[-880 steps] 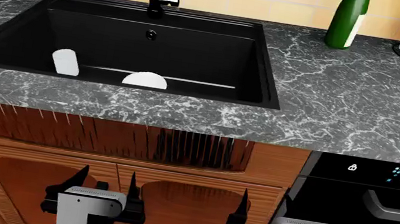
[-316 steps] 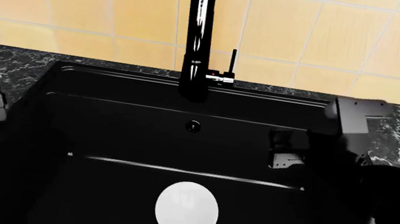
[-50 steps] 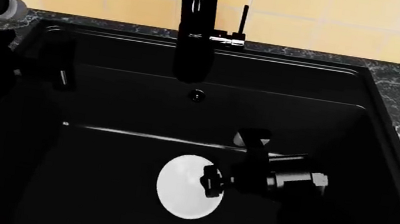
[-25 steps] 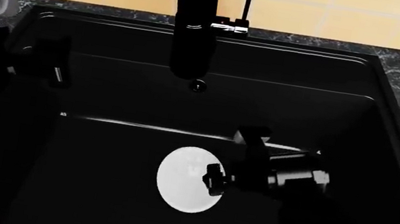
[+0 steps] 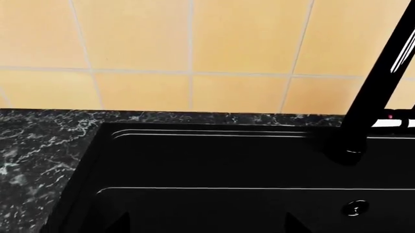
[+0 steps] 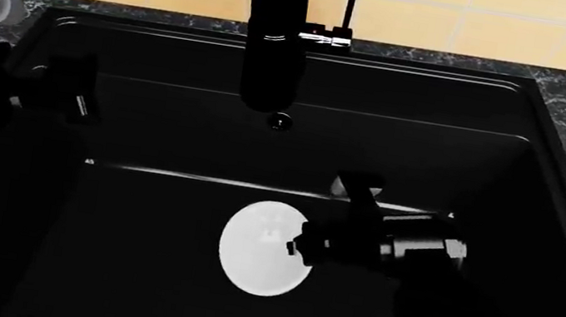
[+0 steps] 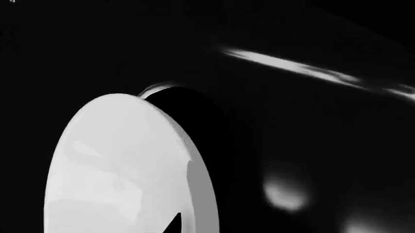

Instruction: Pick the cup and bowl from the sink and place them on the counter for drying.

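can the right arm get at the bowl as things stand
Probably yes: the right gripper is already down in the sink at the bowl's rim, with nothing between them.

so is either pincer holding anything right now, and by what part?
Right pincer sits at the bowl's right rim; a closed grip can't be confirmed. Left pincer is hard to make out against the black sink, with nothing visible in it.
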### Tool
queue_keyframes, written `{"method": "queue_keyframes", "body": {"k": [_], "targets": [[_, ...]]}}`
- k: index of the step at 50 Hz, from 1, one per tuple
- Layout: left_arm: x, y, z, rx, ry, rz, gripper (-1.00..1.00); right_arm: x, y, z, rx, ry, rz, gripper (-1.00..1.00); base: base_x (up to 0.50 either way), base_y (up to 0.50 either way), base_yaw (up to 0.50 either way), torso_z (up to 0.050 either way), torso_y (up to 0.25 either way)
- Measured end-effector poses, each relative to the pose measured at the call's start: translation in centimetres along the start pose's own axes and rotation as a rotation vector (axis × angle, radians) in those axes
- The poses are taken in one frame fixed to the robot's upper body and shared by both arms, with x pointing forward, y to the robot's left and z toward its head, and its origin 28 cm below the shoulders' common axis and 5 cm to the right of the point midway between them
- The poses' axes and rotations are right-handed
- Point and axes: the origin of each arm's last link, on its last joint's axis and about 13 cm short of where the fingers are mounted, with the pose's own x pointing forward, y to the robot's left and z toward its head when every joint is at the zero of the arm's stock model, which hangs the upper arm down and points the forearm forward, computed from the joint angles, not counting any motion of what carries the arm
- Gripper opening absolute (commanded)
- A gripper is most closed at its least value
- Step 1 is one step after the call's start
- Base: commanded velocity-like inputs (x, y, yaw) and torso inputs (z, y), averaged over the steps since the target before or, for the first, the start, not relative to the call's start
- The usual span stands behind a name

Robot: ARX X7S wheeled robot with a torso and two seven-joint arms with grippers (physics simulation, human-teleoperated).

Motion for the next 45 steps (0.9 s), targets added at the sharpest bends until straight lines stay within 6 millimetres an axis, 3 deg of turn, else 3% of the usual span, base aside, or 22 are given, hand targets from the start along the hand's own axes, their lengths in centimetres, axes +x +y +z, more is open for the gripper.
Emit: {"method": "queue_keyframes", "body": {"k": [19,45], "targets": [[0.0,0.1,-0.1,-0.006,-0.001,0.015,1.00,-0.8,0.0,1.3,-0.017,-0.041,-0.015,-1.00,0.00,0.00,0.00,0.000,0.012],[0.1,0.1,-0.5,-0.013,-0.004,0.007,1.00,-1.5,-0.4,1.1,-0.020,-0.021,-0.052,-1.00,0.00,0.00,0.00,0.000,0.250]]}}
